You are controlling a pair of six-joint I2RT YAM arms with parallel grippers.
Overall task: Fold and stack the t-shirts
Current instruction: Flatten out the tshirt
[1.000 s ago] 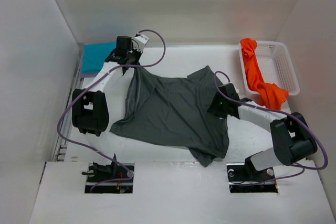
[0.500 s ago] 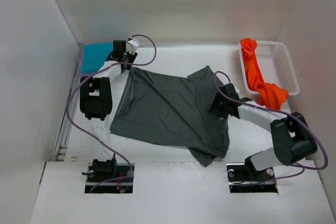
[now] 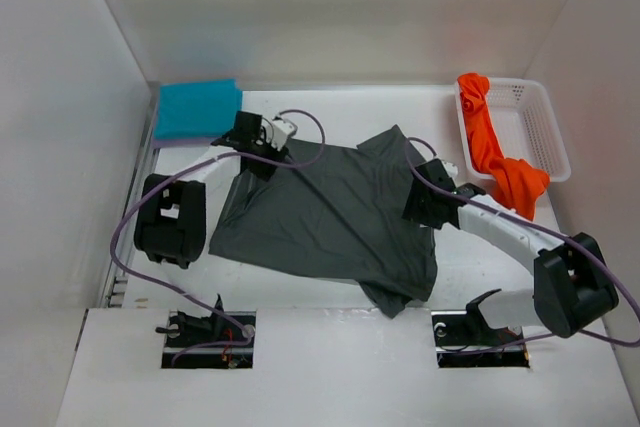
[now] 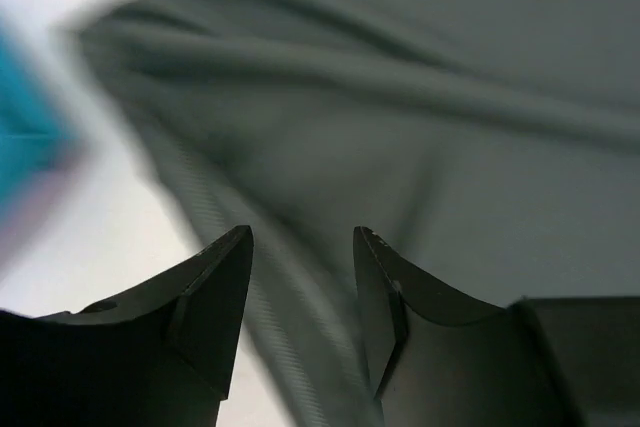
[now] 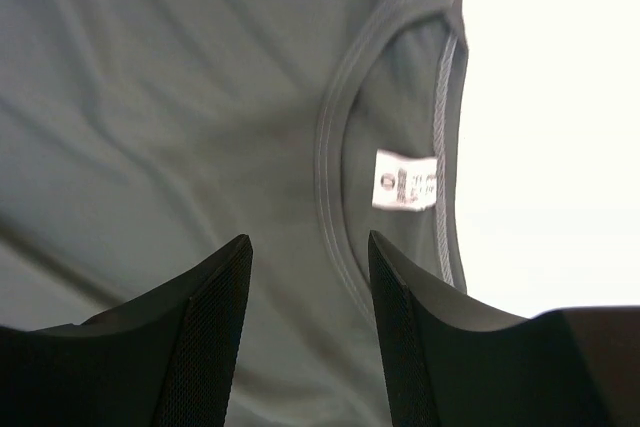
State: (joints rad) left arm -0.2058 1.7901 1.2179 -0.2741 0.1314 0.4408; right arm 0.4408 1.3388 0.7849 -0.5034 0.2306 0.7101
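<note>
The teal shirt (image 3: 195, 107) lay folded at the counter's (image 3: 330, 112) far-left corner. The dark grey shirt (image 3: 330, 212) was spread mid-counter, unfolded, and the orange shirt (image 3: 490, 152) hung over the basket (image 3: 535, 117). I had the left gripper (image 4: 300, 235) and right gripper (image 5: 308, 242) over the grey, jaws parted, empty.

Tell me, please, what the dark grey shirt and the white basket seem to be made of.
Dark grey shirt: thin, soft knit cloth, matt; it lies in loose folds, and its collar is ribbed, with a sewn label. White basket: probably stiff plastic; its walls are an open mesh that stands upright.
</note>
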